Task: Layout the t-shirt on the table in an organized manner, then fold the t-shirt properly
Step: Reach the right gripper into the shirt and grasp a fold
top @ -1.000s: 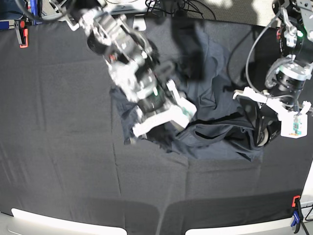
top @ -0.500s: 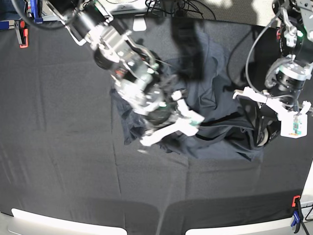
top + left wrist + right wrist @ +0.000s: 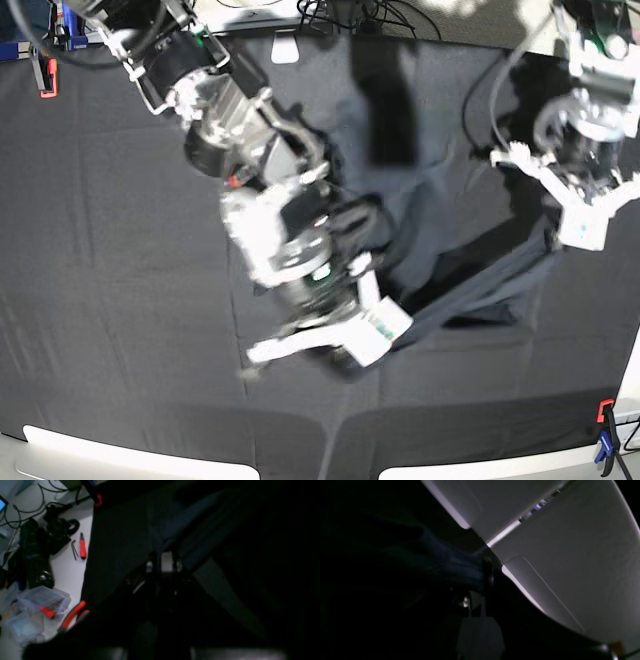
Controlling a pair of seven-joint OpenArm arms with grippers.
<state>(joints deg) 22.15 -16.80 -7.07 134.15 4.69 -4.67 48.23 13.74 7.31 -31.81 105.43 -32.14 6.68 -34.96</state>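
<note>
Stretching t-shirt between clamped arms

A red-handled screwdriver lies on the white floor, the landmark here. Just left of it sits a dark L-shaped hex key. Below it stand clear plastic storage boxes, with red-handled pliers just beside them. Tangled black cables lie above it.

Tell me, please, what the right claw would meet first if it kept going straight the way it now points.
Probably just the table: the right claw, shut on the t-shirt edge, points toward the near edge over bare black cloth, though depth is unclear.
</note>
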